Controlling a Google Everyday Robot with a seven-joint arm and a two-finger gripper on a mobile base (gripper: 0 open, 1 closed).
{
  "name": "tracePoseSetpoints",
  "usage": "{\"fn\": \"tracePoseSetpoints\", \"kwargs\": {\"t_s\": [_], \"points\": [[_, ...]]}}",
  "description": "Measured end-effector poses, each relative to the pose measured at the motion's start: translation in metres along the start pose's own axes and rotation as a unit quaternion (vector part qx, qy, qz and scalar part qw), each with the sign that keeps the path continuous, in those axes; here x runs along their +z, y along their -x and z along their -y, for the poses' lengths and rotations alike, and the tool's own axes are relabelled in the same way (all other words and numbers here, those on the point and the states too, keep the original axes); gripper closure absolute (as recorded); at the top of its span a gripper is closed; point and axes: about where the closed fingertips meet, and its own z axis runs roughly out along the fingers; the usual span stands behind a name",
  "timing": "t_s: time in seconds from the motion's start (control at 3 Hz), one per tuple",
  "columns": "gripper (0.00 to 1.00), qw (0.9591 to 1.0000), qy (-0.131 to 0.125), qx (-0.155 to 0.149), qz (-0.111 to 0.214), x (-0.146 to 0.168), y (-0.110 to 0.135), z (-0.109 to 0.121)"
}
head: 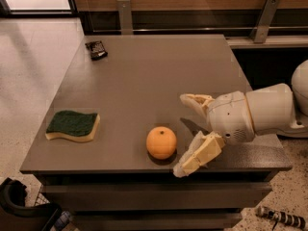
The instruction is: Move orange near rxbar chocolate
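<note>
1. The surface [159, 71] is a dark grey tabletop, seen from above its near edge, with pale speckled floor to its left.
2. The orange [161, 142] sits on the surface close to the near edge, a little right of the middle, with its small dark stem dimple turned upward.
3. The rxbar chocolate [96, 49] lies flat at the far left corner of the surface, well apart from the orange.
4. A green-and-yellow sponge [73, 125] lies flat near the left edge, to the left of the orange, with a clear gap between them.
5. The white arm [260, 112] reaches in from the right, low over the near right part of the surface.
6. The end effector [182, 134] is just right of the orange, with its two tan fingers spread wide, one toward the far side and one toward the near edge.
7. It has hold of nothing; the orange lies outside the gap, just beside the nearer finger [199, 154].
</note>
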Motion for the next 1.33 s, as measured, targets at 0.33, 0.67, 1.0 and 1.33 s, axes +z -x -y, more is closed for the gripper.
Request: {"fn": "tracePoseSetpoints", "kwargs": {"t_s": [0.33,0.67,1.0,1.33], "points": [[0.00,0.9987,0.031,0.014,0.038,0.028,-0.008,-0.006],[0.00,0.9971,0.044,0.021,0.058,0.041,-0.012,-0.009],[0.13,0.9958,0.050,0.021,0.074,0.049,-0.014,-0.012],[0.36,0.9958,0.052,0.019,0.073,0.050,-0.013,-0.013]]}}
